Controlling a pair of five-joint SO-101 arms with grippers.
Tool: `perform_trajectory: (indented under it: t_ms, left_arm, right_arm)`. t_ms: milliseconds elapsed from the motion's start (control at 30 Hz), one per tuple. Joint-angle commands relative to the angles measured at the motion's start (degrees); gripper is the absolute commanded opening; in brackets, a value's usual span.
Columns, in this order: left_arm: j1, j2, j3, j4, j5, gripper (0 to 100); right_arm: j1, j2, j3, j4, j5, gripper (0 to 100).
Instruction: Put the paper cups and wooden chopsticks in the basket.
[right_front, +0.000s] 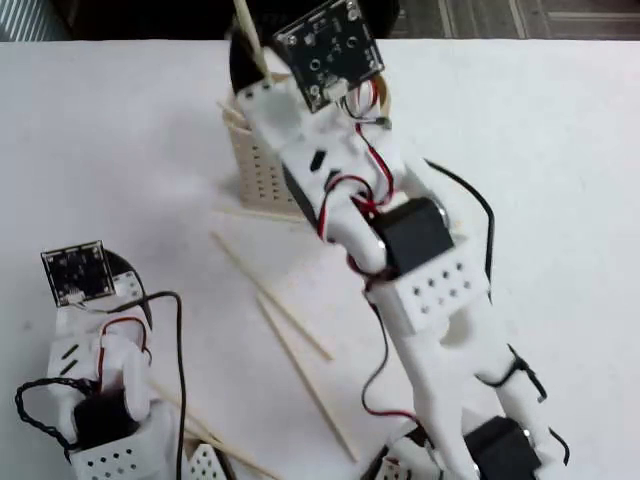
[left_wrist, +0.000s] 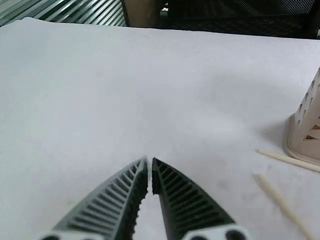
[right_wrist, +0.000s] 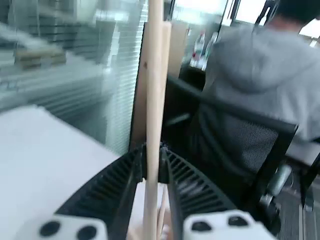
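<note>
Basket (right_front: 258, 170), right tool (right_wrist: 152, 150) above gripping upright chopstick (right_wrist: 154, 75)

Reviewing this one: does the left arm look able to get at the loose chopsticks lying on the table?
Probably yes: the loose chopsticks lie on bare table near the shut left gripper, nothing between; the right gripper is away over the basket.

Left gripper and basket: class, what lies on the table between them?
Two loose wooden chopsticks lie near the basket, shown in the left wrist view.
</note>
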Motion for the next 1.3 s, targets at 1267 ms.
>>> perform_trajectory:
  t_ms: [1267]
  left_arm:
    - [-0.04,-0.84,-1.41,0.09,-0.62,4]
  right_arm:
    - [3.12,-22.81,21.19,43.30,-0.09,2.0]
